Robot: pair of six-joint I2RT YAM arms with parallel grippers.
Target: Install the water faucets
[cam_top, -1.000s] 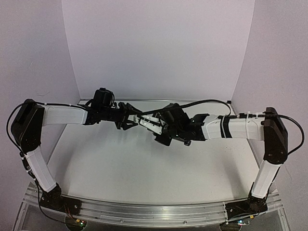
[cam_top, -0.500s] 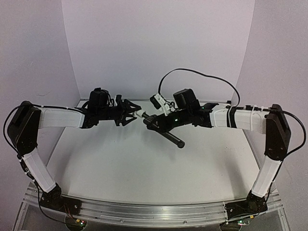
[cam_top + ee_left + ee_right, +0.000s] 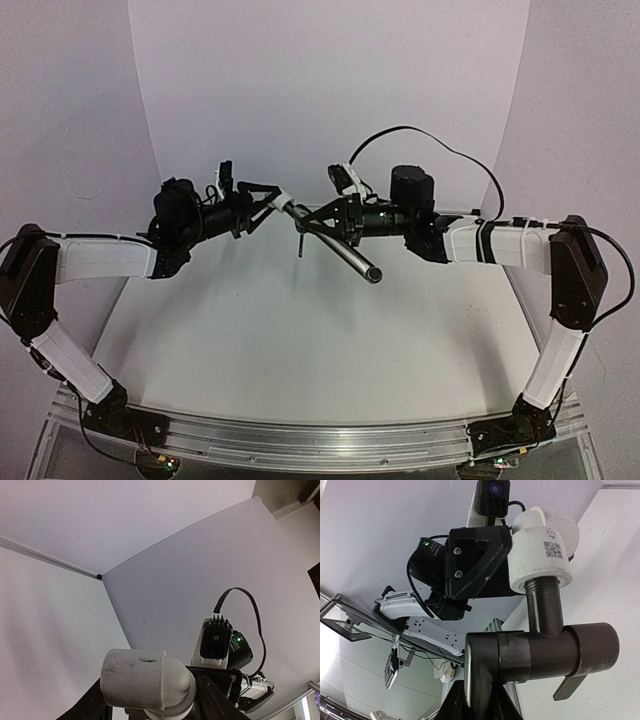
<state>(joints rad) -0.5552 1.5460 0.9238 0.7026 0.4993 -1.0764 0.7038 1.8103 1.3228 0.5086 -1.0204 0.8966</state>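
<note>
Both arms are raised above the table and meet at mid-height. A white plastic elbow fitting (image 3: 286, 205) (image 3: 145, 677) (image 3: 545, 545) sits between the fingers of my left gripper (image 3: 273, 200) (image 3: 150, 702), which is shut on it. The black faucet (image 3: 345, 250) (image 3: 540, 647) has its threaded stem in the fitting's mouth, and its lever (image 3: 570, 686) points down. My right gripper (image 3: 322, 222) (image 3: 477, 702) is shut on the faucet's long spout, which slants toward the table. How deep the thread sits is hidden inside the fitting.
The white table (image 3: 300, 340) lies below both arms, with white walls (image 3: 330, 90) behind and at the sides. An aluminium rail (image 3: 300, 440) runs along the near edge. The right arm's black cable (image 3: 420, 135) loops above its wrist.
Both grippers have stayed raised over the table. The left arm has drawn back to the left. The right wrist has turned, swinging the faucet's spout out.
</note>
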